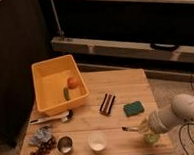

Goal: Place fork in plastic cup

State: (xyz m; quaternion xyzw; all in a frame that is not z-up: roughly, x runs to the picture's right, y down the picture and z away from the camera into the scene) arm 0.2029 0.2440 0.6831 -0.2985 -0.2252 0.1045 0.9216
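Status: placement is judged incomplete. The fork (pixel 130 129) is not yet seen inside the cup (pixel 151 138).

Near edge of the bench (pixel 120 148), lower frame:
- Steel cup (pixel 64 144) at lower left, with a white cup (pixel 97 140) just to its right.
- A crumpled wrapper (pixel 40 136) and a dark cluster (pixel 39 152) sit left of the steel cup.
- The cup stands at lower right, close to the bench edge and largely covered by the arm.
- The end effector (pixel 144 125) hangs directly over the cup, at the tip of the white arm (pixel 185 113) entering from the right edge.
- The fork projects leftward from the end effector, roughly level, its free end just left of the cup. Whether the fingers are clamped on it cannot be told.

Remaining, as judged: get the fork down into the cup, free of the fingers.

Middle of the bench:
- White-handled tool (pixel 51 119) at left.
- Dark striped bar (pixel 107 103) at centre.
- Green sponge (pixel 134 108) right of centre, just above the end effector.

Far side, upper left:
- Yellow bin (pixel 49 75) holding an orange item (pixel 74 82) and a green item (pixel 66 93).
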